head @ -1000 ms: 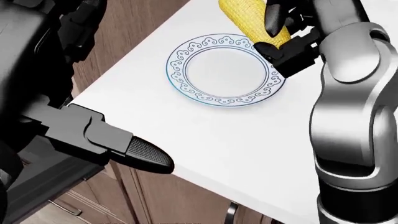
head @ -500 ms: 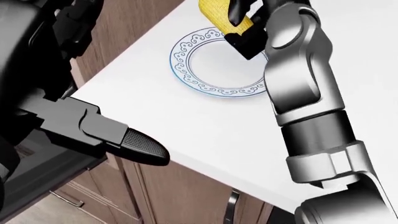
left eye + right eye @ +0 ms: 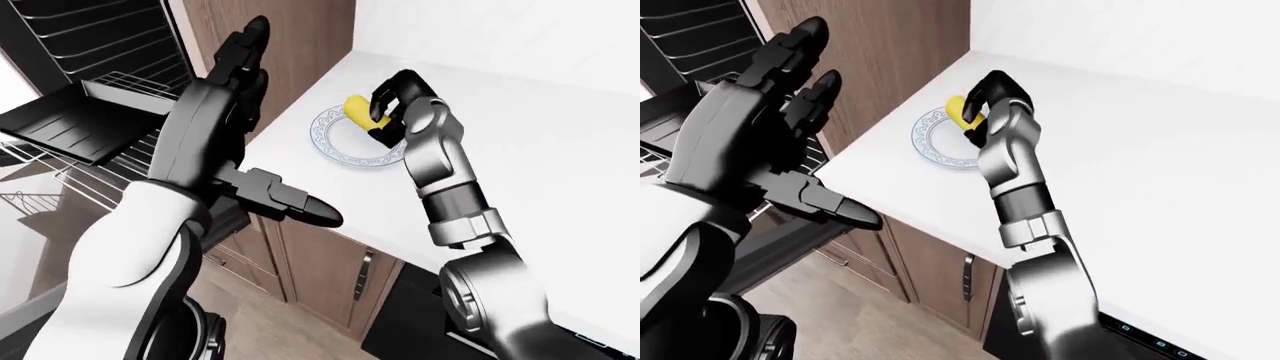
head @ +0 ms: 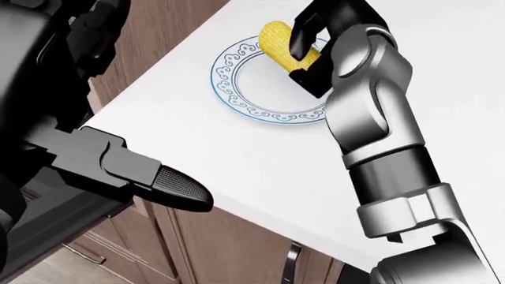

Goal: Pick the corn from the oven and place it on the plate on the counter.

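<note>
The yellow corn [image 4: 277,41] is held in my right hand [image 4: 304,54], whose black fingers close round it over the upper right part of the plate. Whether it touches the plate I cannot tell. The white plate [image 4: 237,97] with a blue scroll rim lies on the white counter [image 4: 260,171] near its left edge. My left hand [image 3: 775,124] is open and empty, fingers spread, raised to the left of the counter beside the wooden cabinet side. The corn also shows in the left-eye view [image 3: 357,110].
The open oven [image 3: 95,45] with wire racks and a pulled-out black tray [image 3: 75,124] is at the left. Brown cabinet fronts with a handle [image 3: 362,274] run under the counter. My right forearm [image 4: 379,148] crosses the counter below the plate.
My right hand has carried the corn leftward and down from the plate's right edge to over the plate. The right arm swung left across the counter. The left hand barely moved.
</note>
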Robot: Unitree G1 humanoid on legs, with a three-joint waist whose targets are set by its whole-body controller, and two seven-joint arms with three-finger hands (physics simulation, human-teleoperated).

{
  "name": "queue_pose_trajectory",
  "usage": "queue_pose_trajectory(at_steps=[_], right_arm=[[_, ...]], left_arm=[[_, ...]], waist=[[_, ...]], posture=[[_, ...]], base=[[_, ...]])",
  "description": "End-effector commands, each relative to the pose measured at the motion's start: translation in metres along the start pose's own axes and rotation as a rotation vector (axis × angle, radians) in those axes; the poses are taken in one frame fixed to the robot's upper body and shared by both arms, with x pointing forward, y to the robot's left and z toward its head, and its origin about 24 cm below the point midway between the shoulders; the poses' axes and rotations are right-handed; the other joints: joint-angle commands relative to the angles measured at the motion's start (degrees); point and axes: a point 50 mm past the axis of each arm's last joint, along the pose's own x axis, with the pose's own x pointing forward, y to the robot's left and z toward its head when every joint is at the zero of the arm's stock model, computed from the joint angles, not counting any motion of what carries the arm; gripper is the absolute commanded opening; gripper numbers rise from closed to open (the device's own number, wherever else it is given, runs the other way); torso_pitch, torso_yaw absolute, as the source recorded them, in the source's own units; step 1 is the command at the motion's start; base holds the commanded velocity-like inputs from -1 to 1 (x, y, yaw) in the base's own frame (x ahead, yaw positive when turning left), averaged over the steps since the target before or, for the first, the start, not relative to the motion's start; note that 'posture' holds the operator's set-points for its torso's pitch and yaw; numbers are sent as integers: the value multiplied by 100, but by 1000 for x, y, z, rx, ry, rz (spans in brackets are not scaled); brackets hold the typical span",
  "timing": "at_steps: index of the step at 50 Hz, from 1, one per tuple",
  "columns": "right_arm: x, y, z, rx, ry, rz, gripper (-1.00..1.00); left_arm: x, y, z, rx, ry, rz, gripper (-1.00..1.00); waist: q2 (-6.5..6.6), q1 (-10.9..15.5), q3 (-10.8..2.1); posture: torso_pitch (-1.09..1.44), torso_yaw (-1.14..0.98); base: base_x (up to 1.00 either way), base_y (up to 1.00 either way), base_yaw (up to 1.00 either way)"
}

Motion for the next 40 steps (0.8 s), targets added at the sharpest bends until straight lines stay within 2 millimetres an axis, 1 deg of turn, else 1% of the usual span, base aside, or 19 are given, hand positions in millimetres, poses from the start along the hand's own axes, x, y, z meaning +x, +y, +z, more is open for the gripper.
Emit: queue_pose_trajectory(at_steps=[1,14,15,17,21,22,24,25,27,29,30,34,39,40], right_arm=[[-5,-21,21,0,-85,-90,-100],[-5,-15,22,-5,-96,-75,-100],[-6,-15,22,-6,-98,-71,-93],[-6,-14,21,-11,-97,-65,-87],[-6,-14,19,-23,-93,-56,-67],[-6,-14,19,-26,-93,-54,-58],[-8,-14,19,-31,-94,-51,-50],[-9,-14,19,-34,-97,-49,-40],[-11,-15,20,-39,-101,-46,-33],[-11,-15,20,-45,-102,-47,-21],[-11,-15,20,-47,-103,-47,-18],[-11,-14,19,-55,-103,-42,5],[-11,-12,18,-56,-106,-37,17],[-12,-12,18,-56,-105,-35,25]], left_arm=[[-1,4,10,12,-64,24,100],[-3,4,9,15,-62,25,100],[-3,4,10,15,-62,25,100],[-3,4,11,15,-62,26,100],[-3,4,11,18,-62,25,100],[-4,4,12,18,-63,25,100],[-3,5,12,19,-64,26,100],[-4,5,12,20,-64,26,100],[-4,5,13,20,-64,28,100],[-4,5,14,20,-66,27,100],[-4,6,14,21,-67,28,100],[-3,6,14,20,-68,27,100],[-3,6,15,20,-69,28,100],[-3,6,15,22,-69,27,100]], waist=[[-3,1,-182],[1,-3,-172],[0,-3,-172],[-4,-3,-173],[-7,-6,-167],[-6,-6,-170],[-8,-4,-168],[-9,-4,-164],[-8,-5,-159],[-5,-8,-157],[-3,-9,-157],[-3,-11,-153],[-3,-14,-163],[-3,-14,-164]], posture=[[0,0],[0,0],[0,0],[0,0],[0,0],[0,0],[0,0],[0,0],[0,0],[0,0],[0,0],[0,0],[0,0],[0,0]], base=[[0,0,0],[0,0,0],[0,0,0],[0,0,0],[0,0,0],[0,0,0],[0,0,0],[0,0,0],[0,0,0],[0,0,0],[0,0,0],[0,0,0],[0,0,0],[0,0,0]])
